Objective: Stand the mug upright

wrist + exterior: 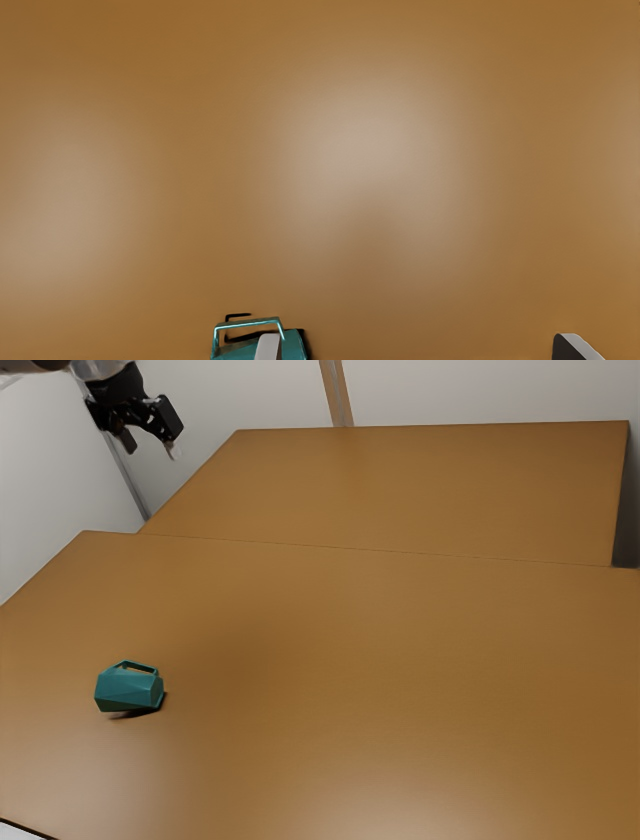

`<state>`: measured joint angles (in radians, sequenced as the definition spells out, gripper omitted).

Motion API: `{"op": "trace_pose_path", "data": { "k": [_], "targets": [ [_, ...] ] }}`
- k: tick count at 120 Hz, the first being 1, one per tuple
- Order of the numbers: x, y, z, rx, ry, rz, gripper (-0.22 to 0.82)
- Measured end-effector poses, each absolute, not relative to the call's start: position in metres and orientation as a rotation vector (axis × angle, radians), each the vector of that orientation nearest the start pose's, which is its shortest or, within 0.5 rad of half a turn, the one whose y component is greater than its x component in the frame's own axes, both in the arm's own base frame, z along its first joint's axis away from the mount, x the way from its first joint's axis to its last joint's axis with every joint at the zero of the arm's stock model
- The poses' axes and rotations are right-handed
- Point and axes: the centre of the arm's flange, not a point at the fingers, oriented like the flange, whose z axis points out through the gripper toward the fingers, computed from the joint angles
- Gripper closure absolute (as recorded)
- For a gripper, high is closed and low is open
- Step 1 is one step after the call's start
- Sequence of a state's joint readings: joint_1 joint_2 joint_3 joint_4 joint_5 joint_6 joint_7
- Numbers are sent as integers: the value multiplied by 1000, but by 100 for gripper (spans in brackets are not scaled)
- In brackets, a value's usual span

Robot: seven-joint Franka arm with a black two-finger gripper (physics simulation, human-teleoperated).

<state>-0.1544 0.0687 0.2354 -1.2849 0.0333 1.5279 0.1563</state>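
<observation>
A broad, flat counter with a smooth orange-brown wood-look surface (400, 660) is filling most of the exterior view, a thin seam line (370, 549) crossing it. Behind it, plain pale grey walls (480, 390) are standing, and a narrow, light-brown upright strip (336, 392) is running down to the counter's far edge.

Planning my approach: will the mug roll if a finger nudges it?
The mug would probably rock more than roll, given its flat facets. The protruding handle should likely stop a full turn. It looks rigid and angular, so probably won't squash.
</observation>
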Motion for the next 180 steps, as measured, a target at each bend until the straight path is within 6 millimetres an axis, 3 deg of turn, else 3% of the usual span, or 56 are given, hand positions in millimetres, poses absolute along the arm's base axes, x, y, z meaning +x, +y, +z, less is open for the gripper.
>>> {"op": "trace_pose_path", "data": {
  "k": [11,25,34,47,71,96,109,120,138,159,180],
  "targets": [
    [551,40,716,-3084,106,-212,1],
    [537,35,700,-3134,106,-139,1],
    [516,39,681,-3190,97,-97,2],
    [474,121,641,-3292,-160,-57,2],
    [401,233,545,-3450,-581,24,1],
    [362,302,454,-3532,-775,-2,1],
    [337,337,424,-3581,-892,-116,2],
    [321,366,383,-3624,-1036,-191,1],
    [312,386,343,-3678,-1106,-352,1],
    [345,364,311,-3798,-1011,-533,2],
    [354,361,305,-3825,-944,-753,2]
  ]
}}
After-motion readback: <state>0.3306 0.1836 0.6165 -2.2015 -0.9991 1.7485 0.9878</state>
